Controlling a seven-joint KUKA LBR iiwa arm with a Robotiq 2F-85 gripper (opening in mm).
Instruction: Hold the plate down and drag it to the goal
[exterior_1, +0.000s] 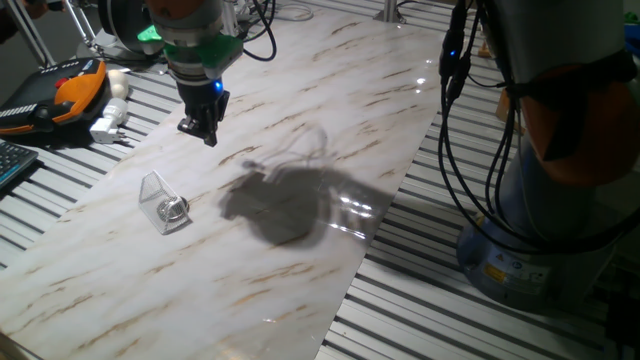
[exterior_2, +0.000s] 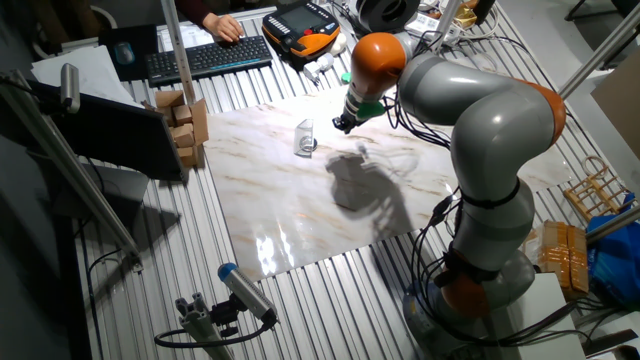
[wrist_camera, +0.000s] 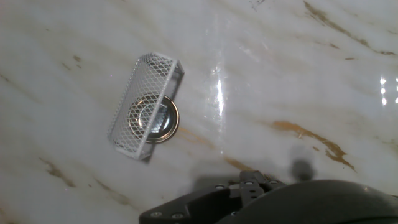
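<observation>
- White marble-patterned tabletop with brown veins (exterior_1: 300, 120) lies on a ribbed metal bench; the arm's dark shadow falls across its middle.
- Grey KUKA arm with orange joints (exterior_2: 480, 110) reaches over the slab from the side in the other fixed view.
- Black keyboard (exterior_2: 205, 57) sits off the slab at the bench's far edge, with a person's hand (exterior_2: 222, 24) on it; an orange-and-black handheld pendant (exterior_2: 305, 20) lies beside it.
- Small cardboard boxes (exterior_2: 182, 120) are stacked just off one edge of the slab.
- Black two-finger gripper (exterior_1: 201, 131) hangs above the slab, apart from the goal, touching nothing. Fingertips look close together; whether fully closed, cannot tell.
- Small white wire-mesh tent-like wedge, the goal (exterior_1: 160, 200), stands on the slab near one edge. In the hand view its upper face shows a fine mesh pattern (wrist_camera: 144, 102).
- Tiny round shiny silver metal disc with darker centre, the plate (wrist_camera: 155, 119), lies flat on the marble at the goal, partly under the wedge, its rim jutting out on one side (exterior_1: 176, 209).
</observation>
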